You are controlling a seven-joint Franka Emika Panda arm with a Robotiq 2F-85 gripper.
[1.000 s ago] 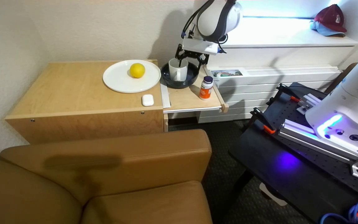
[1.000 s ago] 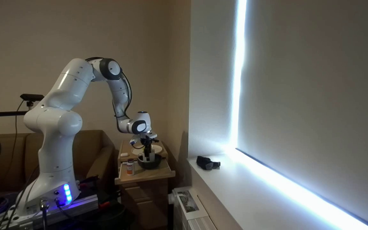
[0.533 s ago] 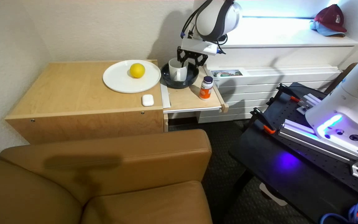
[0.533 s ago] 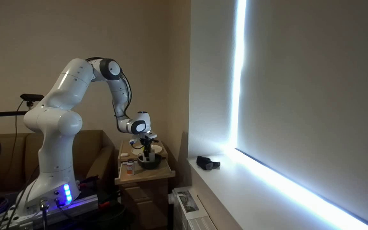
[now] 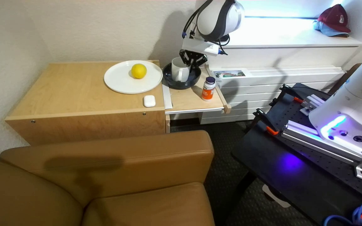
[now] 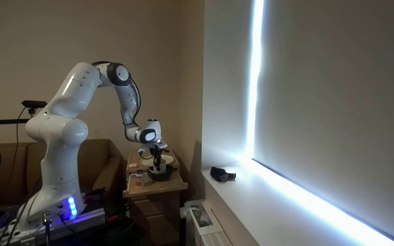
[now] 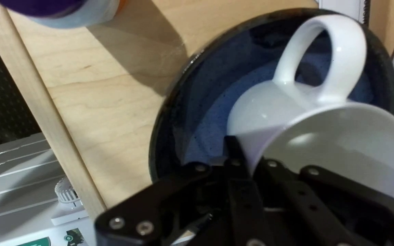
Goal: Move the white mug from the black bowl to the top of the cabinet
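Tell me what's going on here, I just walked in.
A robot arm has its gripper closed on the rim of the white mug. The mug is in the black bowl, on a wooden shelf beside the cabinet; whether it touches the bowl's bottom, I can't tell. It isn't on the cabinet top yet, where a white plate holds a yellow ball.

We note plain walls (image 5: pixel 105 31) and a brown sofa (image 5: pixel 112 169) in both exterior views. We find dark carpet (image 5: pixel 226 135) beside the sofa, and a white radiator (image 5: pixel 262 86) under a white windowsill (image 5: pixel 278 34). In an exterior view we record strong white light (image 6: pixel 258 51) along two edges of a lowered blind (image 6: pixel 327 92).
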